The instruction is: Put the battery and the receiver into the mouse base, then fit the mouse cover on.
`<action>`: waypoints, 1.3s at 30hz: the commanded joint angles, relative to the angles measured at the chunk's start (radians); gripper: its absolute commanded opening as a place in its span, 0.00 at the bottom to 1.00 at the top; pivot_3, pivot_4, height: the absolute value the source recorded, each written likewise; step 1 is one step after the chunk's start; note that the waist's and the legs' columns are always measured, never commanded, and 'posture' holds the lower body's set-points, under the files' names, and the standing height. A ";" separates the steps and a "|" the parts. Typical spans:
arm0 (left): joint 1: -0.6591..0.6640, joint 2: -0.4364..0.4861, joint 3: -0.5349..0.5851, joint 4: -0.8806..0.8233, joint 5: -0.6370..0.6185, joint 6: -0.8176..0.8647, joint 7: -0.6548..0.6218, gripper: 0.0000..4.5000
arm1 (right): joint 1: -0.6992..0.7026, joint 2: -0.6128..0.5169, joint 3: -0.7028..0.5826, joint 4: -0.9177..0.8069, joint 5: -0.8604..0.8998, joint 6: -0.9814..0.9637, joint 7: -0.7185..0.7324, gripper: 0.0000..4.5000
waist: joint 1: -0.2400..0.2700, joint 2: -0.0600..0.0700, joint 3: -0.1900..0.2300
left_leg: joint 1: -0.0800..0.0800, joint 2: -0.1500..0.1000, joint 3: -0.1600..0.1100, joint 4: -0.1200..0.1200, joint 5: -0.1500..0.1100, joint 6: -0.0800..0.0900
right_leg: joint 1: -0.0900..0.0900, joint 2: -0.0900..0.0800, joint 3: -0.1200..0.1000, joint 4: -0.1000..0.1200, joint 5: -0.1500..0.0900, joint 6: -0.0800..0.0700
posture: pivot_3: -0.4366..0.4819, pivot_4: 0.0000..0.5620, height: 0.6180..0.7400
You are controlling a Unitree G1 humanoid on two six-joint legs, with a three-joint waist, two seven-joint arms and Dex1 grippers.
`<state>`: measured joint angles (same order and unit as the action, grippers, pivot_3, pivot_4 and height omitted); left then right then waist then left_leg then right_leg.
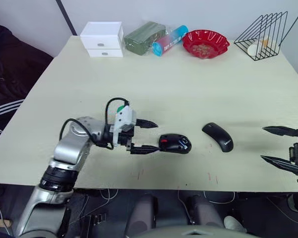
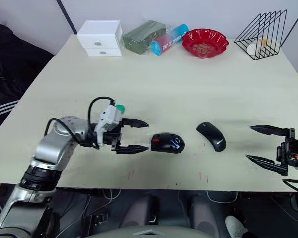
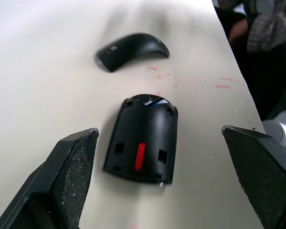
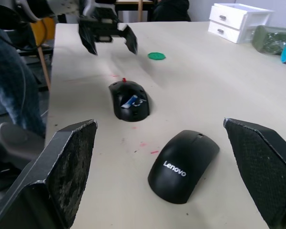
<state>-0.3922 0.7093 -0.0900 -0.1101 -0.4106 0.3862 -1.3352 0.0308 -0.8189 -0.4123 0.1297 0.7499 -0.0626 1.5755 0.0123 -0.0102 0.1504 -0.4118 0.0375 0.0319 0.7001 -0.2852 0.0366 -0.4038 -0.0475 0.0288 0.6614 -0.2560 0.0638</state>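
Near edge of the pale cream table [image 1: 188,99]: faint red marks on the surface by the front rim. Left gripper [image 1: 145,136], two black fingers spread wide, empty; its nearer fingertip lies just beside the end of the mouse base [image 1: 175,143], a black oval body with red scroll wheel and red-marked inside, resting flat near the front edge. In the left wrist view the base sits between the spread fingers, apart from both. Just to the right, near but not touching, lies the mouse cover [image 1: 218,136], a smooth glossy black curved shell with white lettering, dome side up. Right gripper [image 1: 282,145] at the right edge, well apart from the cover, jaws open, holding nothing.

Middle of the table bare, wide room between both arms. A small green disc [image 4: 157,56] lies beyond the left gripper.

Far edge, left to right: white two-drawer box [image 1: 103,39], dark green bundle [image 1: 144,36], blue-and-red tube [image 1: 169,40], red scalloped bowl [image 1: 205,43], black wire rack [image 1: 264,35].
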 commanded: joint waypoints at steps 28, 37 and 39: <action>0.169 0.280 0.306 0.005 -0.330 -0.196 -0.279 0.98 | 0.151 0.138 0.215 -0.524 -0.343 0.425 -0.800 1.00 | 0.000 0.001 0.001 | -0.002 0.001 0.006 0.000 0.000 0.000 | -0.004 0.000 0.001 0.001 0.000 0.000 | 0.48 0.27 1.00; 0.199 0.299 0.296 0.008 -0.337 -0.233 -0.279 0.98 | 0.119 0.177 0.255 -0.556 -0.378 0.546 -0.933 1.00 | -0.001 0.001 0.001 | -0.002 0.001 0.010 0.000 0.000 0.000 | -0.004 0.000 0.002 0.001 0.000 0.000 | 0.48 0.27 1.00; 0.200 0.303 0.290 0.019 -0.339 -0.247 -0.279 0.98 | 0.115 0.190 0.259 -0.555 -0.380 0.556 -0.946 1.00 | -0.001 0.001 0.001 | -0.002 0.001 0.010 0.000 0.000 0.000 | -0.005 0.000 0.002 0.001 0.000 0.000 | 0.48 0.27 1.00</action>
<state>-0.1924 0.9899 0.1870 -0.0880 -0.7307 0.1646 -1.5692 0.1546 -0.6362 -0.1484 -0.3963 0.3664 0.4868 0.6445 0.0117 -0.0089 0.1517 -0.4142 0.0387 0.0422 0.7000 -0.2854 0.0365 -0.4087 -0.0474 0.0307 0.6626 -0.2562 0.0637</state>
